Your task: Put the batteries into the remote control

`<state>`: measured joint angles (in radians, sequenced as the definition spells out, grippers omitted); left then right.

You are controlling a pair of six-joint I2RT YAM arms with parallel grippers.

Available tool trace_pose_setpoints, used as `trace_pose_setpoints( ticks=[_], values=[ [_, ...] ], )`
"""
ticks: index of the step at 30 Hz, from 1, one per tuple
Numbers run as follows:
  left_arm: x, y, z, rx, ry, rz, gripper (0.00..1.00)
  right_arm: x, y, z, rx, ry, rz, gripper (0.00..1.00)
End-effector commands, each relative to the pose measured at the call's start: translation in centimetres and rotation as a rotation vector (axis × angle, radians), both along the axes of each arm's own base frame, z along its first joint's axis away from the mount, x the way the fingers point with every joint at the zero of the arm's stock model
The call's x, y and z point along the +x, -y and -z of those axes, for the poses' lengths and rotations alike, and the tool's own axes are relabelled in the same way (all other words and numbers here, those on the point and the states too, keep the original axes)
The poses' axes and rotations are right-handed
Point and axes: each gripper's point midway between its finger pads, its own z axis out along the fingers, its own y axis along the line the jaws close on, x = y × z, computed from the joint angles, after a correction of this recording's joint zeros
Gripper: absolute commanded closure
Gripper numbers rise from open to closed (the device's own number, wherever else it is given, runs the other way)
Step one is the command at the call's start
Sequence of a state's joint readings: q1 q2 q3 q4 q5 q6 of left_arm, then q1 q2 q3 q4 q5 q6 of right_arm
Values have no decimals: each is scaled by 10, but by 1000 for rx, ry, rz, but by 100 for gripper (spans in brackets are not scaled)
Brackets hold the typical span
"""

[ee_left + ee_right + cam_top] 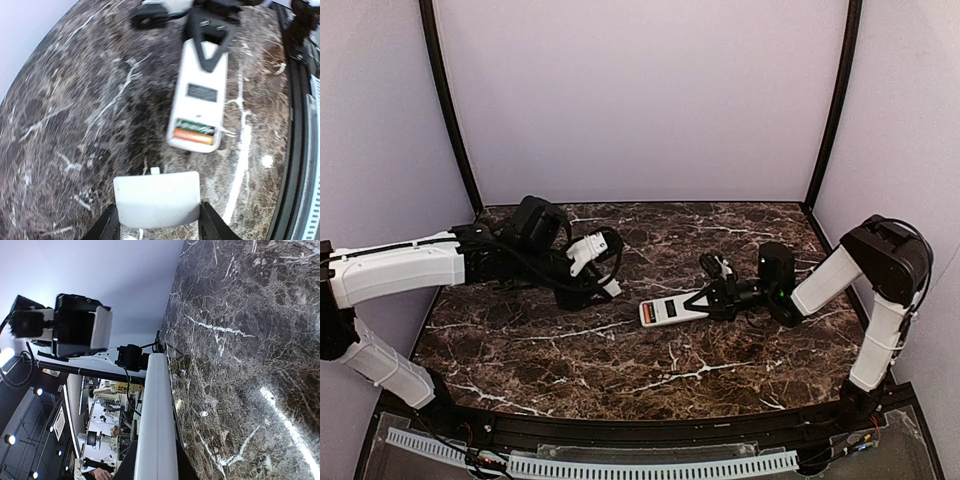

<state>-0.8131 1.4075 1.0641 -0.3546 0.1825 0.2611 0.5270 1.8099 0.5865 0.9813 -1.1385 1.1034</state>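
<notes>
Held back-up above the table [570, 360], the remote [672, 310] shows both batteries [194, 133] seated at its uncovered end. My right gripper [705, 298] clamps the other end, and my left gripper [157, 227] pinches the white cover [156, 199] near the batteries.

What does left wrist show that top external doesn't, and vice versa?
Left wrist only: a close view of the batteries, one greenish-dark and one orange, seated in the open recess of the remote control. It also shows a white plate held between the jaws of the left gripper.
Top external only: the left arm and right arm whole, plus the walls.
Both: the remote held back-up above the marble table, with the right gripper clamped on the end away from the batteries.
</notes>
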Motion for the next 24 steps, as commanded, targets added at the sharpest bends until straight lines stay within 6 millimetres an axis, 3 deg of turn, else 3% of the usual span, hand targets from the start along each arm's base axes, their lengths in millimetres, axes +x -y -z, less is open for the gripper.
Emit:
trace_pose_setpoints(
  ticks=[1, 11, 24],
  values=[
    [-52, 13, 4, 53, 33, 274, 62, -16, -11, -14, 88, -5, -60, 100],
    [-72, 30, 11, 80, 22, 381, 62, -32, -29, -12, 106, -24, -62, 100],
    [-66, 43, 30, 190, 61, 394, 61, -33, -39, -16, 97, 8, -80, 100]
  ],
)
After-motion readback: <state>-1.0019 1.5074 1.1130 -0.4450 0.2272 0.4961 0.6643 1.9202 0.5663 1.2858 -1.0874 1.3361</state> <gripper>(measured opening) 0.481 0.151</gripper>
